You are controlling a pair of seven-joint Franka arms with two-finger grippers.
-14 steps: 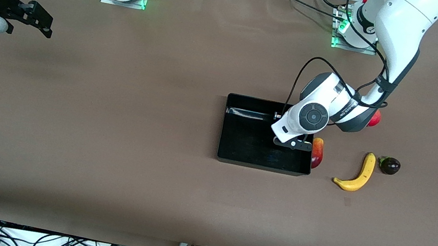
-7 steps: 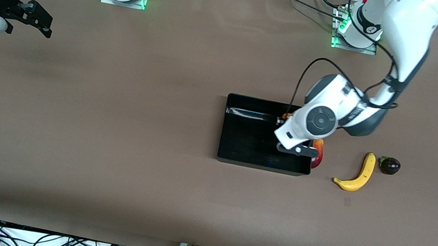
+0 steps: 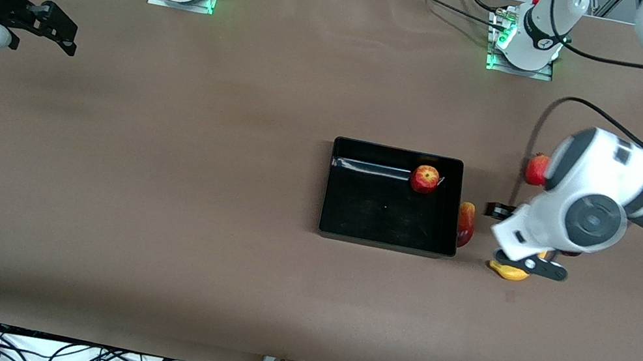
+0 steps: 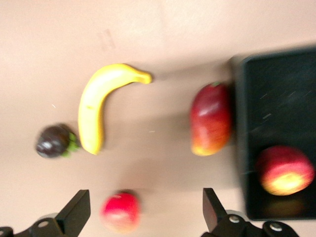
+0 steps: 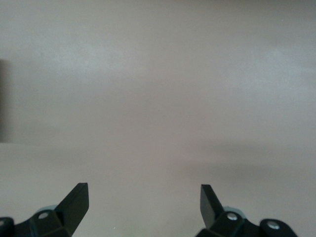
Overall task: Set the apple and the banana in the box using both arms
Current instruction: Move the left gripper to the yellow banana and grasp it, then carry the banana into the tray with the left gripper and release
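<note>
apple, small, round and red with yellowish patches (image 3: 425,179) (image 4: 285,170), sits inside the shallow glossy black plastic box (image 3: 353,226) (image 4: 256,94), close to the box wall farther from the front camera and toward the left arm's end of the bench (image 3: 157,211). an elongated red-orange mango (image 3: 466,224) (image 4: 211,118) lies on the bench just beside the box wall at that same end. the long curved yellow banana (image 3: 507,271) (image 4: 96,106) lies on the bench past the mango toward the left arm's end, well apart from the box; in the front view only its tip nearer the camera shows from under the left arm's wrist. beside the banana's other end the left wrist view shows a small dark purple fruit with green leaves (image 4: 54,140), and a plain red round fruit (image 3: 536,169) (image 4: 120,211) lies farther from the front camera than the banana. the left gripper (image 3: 526,240) (image 4: 143,215) hangs over the banana and the bare bench beside it, its jaws spread wide and holding nothing. the right gripper (image 3: 47,29) (image 5: 143,205) waits over bare bench at the right arm's end, well apart from every fruit, jaws also wide and holding nothing.
</note>
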